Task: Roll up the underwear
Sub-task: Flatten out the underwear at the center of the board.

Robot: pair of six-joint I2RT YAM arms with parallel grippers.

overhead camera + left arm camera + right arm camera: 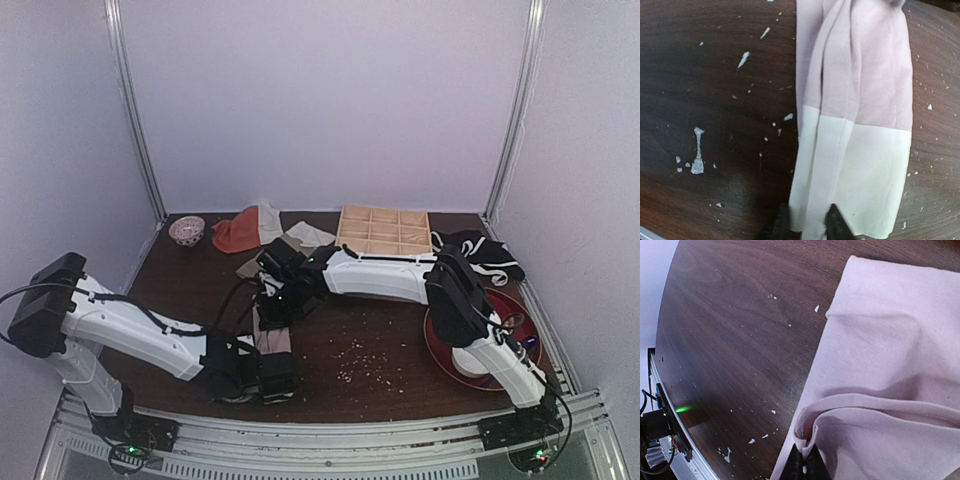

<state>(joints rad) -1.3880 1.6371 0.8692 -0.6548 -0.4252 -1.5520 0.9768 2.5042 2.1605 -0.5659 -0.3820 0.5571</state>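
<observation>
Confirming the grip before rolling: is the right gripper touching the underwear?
Touching. The right wrist view shows the right gripper shut on a raised fold of the underwear.

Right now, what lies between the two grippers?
Only the folded underwear lies there, running from the right gripper at its pink end to the left gripper at its white waistband. The top view shows this.
</observation>
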